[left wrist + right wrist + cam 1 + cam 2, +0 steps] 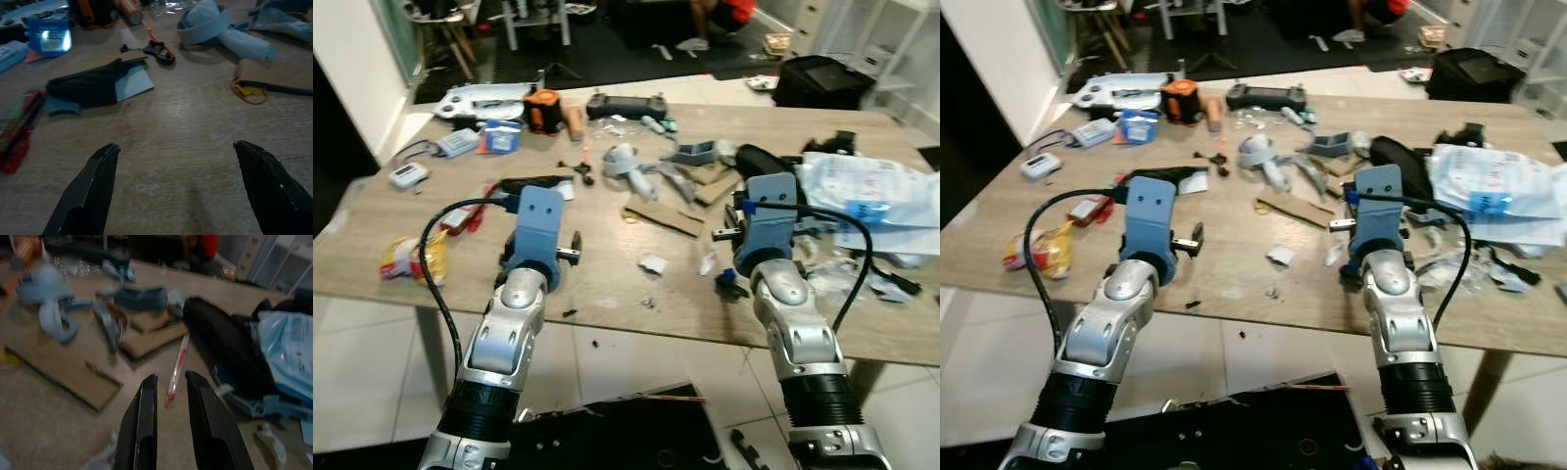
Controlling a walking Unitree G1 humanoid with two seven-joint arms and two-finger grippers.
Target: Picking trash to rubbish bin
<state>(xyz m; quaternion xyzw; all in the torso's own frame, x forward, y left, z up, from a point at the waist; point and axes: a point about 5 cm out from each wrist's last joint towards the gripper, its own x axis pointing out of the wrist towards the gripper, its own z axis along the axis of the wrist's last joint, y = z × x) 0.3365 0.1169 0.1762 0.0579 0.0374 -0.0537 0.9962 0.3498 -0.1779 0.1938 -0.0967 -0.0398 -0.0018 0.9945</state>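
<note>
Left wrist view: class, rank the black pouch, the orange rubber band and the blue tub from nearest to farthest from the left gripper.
1. Black pouch, just ahead of the open left gripper, by one finger.
2. Orange rubber band, ahead by the other finger; close to the pouch's rank.
3. Blue tub, far back.

Counter (607, 284): far right end cut off by the frame edge. Person (720, 12) beyond it: cut off at the top edge. Small scraps (651, 303) near the front edge: too small to identify.
</note>
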